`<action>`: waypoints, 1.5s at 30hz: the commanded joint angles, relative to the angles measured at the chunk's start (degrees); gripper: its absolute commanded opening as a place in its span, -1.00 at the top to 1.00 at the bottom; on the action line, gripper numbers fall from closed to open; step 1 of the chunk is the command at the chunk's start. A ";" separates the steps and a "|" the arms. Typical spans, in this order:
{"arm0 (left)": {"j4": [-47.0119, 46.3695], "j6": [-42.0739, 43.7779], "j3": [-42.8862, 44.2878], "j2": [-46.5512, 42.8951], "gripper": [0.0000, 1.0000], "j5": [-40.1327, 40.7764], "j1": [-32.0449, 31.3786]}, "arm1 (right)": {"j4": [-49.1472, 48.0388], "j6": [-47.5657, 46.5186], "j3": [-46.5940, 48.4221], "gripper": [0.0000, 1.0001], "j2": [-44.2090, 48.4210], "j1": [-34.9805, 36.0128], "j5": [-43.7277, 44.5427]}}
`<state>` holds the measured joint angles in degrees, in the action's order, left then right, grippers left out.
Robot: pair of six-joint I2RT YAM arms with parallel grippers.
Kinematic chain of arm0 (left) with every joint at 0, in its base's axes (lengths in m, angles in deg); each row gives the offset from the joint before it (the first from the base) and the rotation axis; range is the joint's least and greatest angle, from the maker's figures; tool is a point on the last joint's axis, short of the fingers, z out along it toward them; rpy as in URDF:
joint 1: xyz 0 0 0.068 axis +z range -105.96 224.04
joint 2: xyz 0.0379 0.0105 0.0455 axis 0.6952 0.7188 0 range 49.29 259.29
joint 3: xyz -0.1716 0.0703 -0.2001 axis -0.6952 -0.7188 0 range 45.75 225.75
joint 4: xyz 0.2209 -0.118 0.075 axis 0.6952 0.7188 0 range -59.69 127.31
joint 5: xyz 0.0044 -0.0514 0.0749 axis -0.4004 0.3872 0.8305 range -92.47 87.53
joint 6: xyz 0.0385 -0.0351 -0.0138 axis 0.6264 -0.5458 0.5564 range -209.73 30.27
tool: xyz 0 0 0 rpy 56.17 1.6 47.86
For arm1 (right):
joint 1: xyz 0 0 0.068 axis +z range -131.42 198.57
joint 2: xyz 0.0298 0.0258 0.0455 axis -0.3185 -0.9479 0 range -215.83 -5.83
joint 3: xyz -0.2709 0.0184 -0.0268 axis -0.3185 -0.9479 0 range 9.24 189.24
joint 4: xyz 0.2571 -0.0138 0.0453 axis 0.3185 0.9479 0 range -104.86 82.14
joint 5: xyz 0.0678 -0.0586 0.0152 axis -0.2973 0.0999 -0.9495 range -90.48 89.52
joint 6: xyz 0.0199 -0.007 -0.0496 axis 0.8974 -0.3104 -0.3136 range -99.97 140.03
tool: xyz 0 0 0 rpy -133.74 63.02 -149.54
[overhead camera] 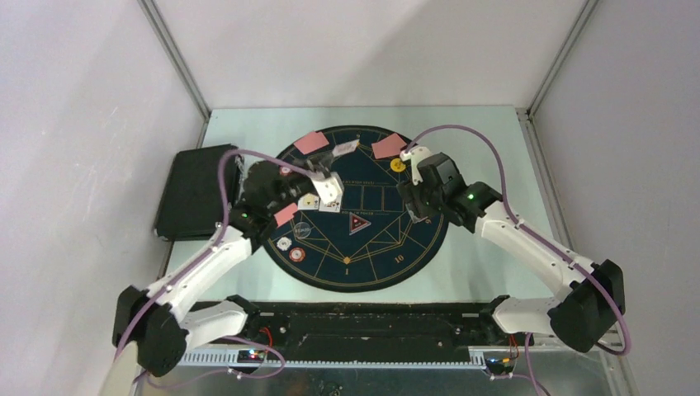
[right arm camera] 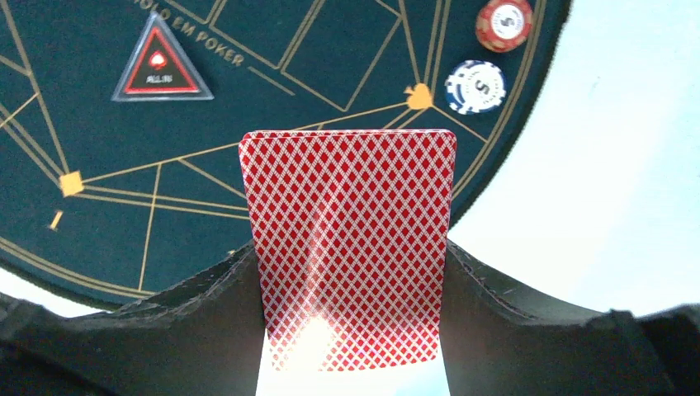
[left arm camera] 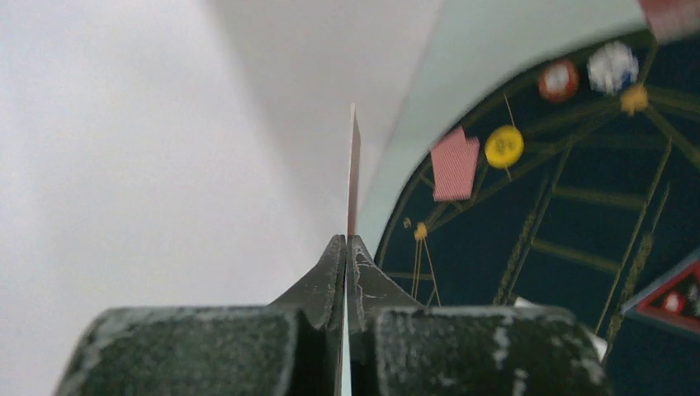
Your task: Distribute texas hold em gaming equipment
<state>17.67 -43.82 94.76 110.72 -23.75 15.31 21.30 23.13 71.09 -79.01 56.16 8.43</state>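
On the dark round mat (overhead camera: 388,247) lie pink-backed cards (overhead camera: 311,142) (overhead camera: 388,146) (overhead camera: 285,214), two face-up cards (overhead camera: 345,148), a yellow chip (overhead camera: 398,165), the red triangular token (overhead camera: 358,223) and a few chips (overhead camera: 284,242) at the left edge. My left gripper (overhead camera: 328,196) (left arm camera: 347,239) hangs over the mat's upper left, shut on one playing card (left arm camera: 353,165) seen edge-on. Over the upper right, my right gripper (overhead camera: 410,200) (right arm camera: 351,256) is shut on red-backed playing cards (right arm camera: 351,214), clamped by their side edges. Below it show the token (right arm camera: 163,66), a red chip (right arm camera: 504,22) and a blue chip (right arm camera: 475,86).
A black rectangular case (overhead camera: 198,190) lies on the pale table (overhead camera: 487,247) just left of the mat. White walls and metal frame posts (overhead camera: 177,58) close the table in at the back and sides. The arm bases stand along the near rail (overhead camera: 363,330).
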 commanded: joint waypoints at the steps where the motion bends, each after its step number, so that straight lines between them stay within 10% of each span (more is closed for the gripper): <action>1: -16.55 27.61 -11.71 5.70 1.00 -2.89 0.58 | -2.70 2.35 0.90 1.00 0.86 -2.39 2.08; 20: -34.94 38.76 -9.70 37.47 1.00 -9.40 3.26 | -2.90 3.98 1.17 1.00 -6.58 -6.33 -2.22; 45: 1.46 43.71 -4.46 35.65 1.00 -8.18 1.18 | -2.00 4.03 2.31 1.00 -8.50 -6.51 -2.46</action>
<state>12.70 -1.20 86.87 147.65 -33.08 17.23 20.60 26.16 71.11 -87.47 49.82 5.76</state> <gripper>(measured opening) 0.002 0.661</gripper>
